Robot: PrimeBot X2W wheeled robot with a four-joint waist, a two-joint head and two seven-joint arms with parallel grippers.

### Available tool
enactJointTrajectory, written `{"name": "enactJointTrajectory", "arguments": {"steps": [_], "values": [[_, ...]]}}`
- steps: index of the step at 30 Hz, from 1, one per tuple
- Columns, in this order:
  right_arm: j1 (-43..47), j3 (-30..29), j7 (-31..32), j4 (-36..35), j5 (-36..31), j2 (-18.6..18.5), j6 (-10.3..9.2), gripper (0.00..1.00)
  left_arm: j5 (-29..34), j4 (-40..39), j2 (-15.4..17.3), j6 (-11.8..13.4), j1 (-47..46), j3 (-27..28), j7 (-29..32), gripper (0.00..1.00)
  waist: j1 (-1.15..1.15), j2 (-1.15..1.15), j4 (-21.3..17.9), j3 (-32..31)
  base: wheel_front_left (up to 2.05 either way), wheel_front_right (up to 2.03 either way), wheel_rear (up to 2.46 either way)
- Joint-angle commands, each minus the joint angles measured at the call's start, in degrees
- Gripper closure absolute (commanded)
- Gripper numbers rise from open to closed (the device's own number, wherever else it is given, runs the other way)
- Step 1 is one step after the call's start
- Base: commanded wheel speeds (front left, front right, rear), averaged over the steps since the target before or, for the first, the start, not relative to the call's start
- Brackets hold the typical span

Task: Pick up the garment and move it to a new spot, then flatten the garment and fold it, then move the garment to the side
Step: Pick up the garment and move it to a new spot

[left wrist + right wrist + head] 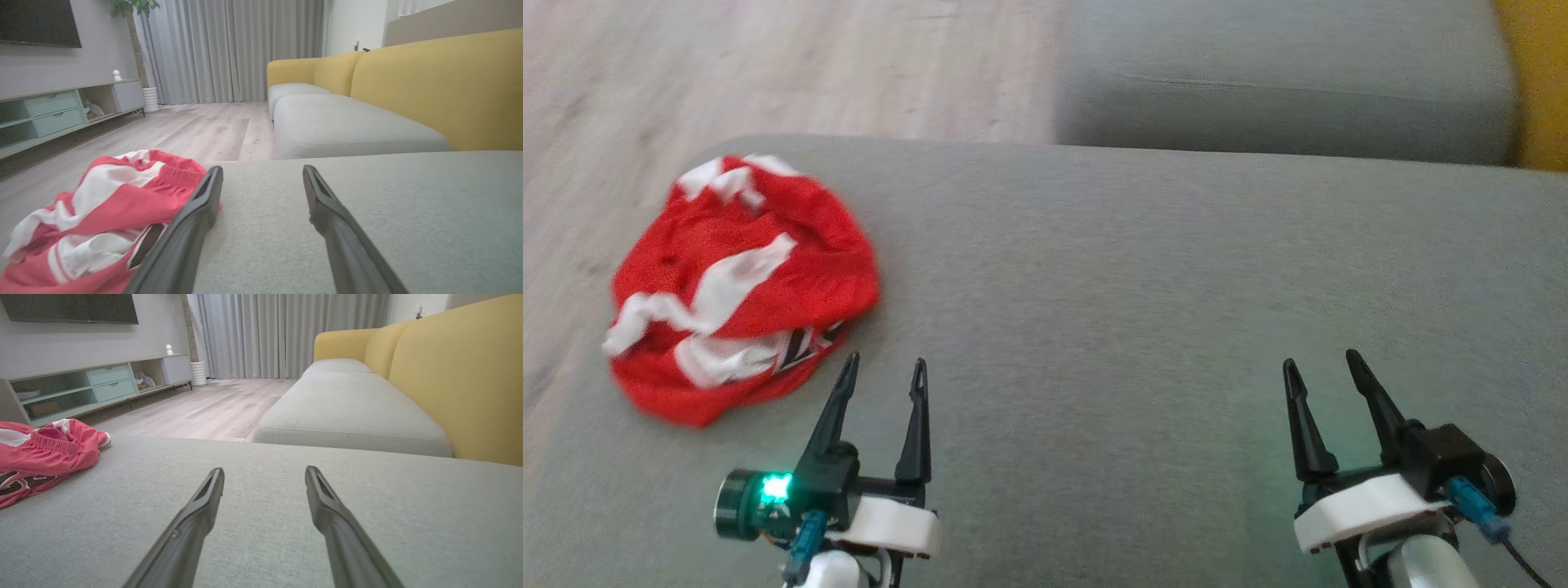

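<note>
Left gripper (885, 359) and right gripper (1321, 359), both spread and empty, hover over the cushion (1094, 286); garment (743, 286) lies crumpled at its left edge, just ahead-left of my left gripper, which I judge nearer.

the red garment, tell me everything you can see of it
The garment is red mesh-like cloth with white panels and a bit of black lettering, crumpled in a loose heap. It lies at the left end of the grey cushion, near its edge. The open left tool is close beside it, not gripping it.
</note>
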Motion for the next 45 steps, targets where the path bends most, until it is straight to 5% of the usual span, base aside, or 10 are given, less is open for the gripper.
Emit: {"name": "enactJointTrajectory", "arguments": {"steps": [1, 10, 21, 31, 38, 42, 43, 44, 45], "values": [[-2.51, 1.38, -0.67, -1.92, -0.31, -0.50, -0.04, 0.00, 0.26, -2.09, 0.37, 0.62, -2.51, 1.87, -0.56, 0.00, 0.00, 0.00, 5.91, 0.89, 0.00, 0.00, 0.00], [-3.26, 1.60, -0.67, -2.33, -1.36, -0.50, -0.04, 0.00, 0.71, -4.44, 0.37, 2.74, -2.00, 5.39, -0.56, 0.00, 0.00, 0.00, 15.41, 3.01, 0.00, 0.00, 0.00], [-8.10, -0.21, -0.67, -4.50, -7.26, -2.51, -0.04, 0.00, 1.19, -7.83, 0.37, 5.17, -14.53, 8.38, -0.56, 0.00, 0.00, 0.00, 13.74, 15.38, 0.00, 0.00, 0.00], [-12.14, -0.30, -0.67, -6.15, -7.86, -10.03, -0.04, 0.00, -6.00, 7.23, 0.37, 7.97, -33.23, 5.47, -0.56, 0.00, 0.00, 0.00, 10.36, 28.06, 0.00, 0.00, 0.00], [-12.36, -0.18, -0.67, -6.59, -7.95, -11.42, -0.04, 0.00, -5.19, 26.74, 0.39, 15.29, -39.51, 3.84, 0.47, 0.00, 0.00, 0.00, 9.37, 30.06, 0.00, 0.00, 0.00], [-12.79, -0.12, -0.67, -6.38, -8.35, -11.35, -0.04, 0.00, -7.00, 31.57, 0.38, 16.55, -40.83, 3.84, 0.11, 0.00, 0.00, 0.00, 9.51, 30.17, 0.00, 0.00, 0.00], [-12.89, -0.05, -0.67, -6.35, -8.47, -11.27, -0.04, 0.00, -7.36, 32.17, 0.38, 16.56, -41.01, 3.62, -0.05, 0.06, 0.00, 0.00, 9.62, 30.13, 0.00, 0.00, 0.00], [-12.99, -0.03, -0.67, -6.29, -8.56, -11.19, -0.04, 0.00, -7.85, 32.24, 0.38, 16.51, -41.15, 3.44, -0.21, 0.64, 0.00, 0.00, 9.74, 30.05, 0.00, 0.00, 0.00], [-13.06, 0.01, -0.67, -6.23, -8.59, -11.09, -0.04, 0.00, -8.11, 32.08, 0.38, 16.42, -41.20, 3.07, -0.35, 1.00, 0.00, 0.00, 9.88, 29.88, 0.00, 0.00, 0.00]]}}
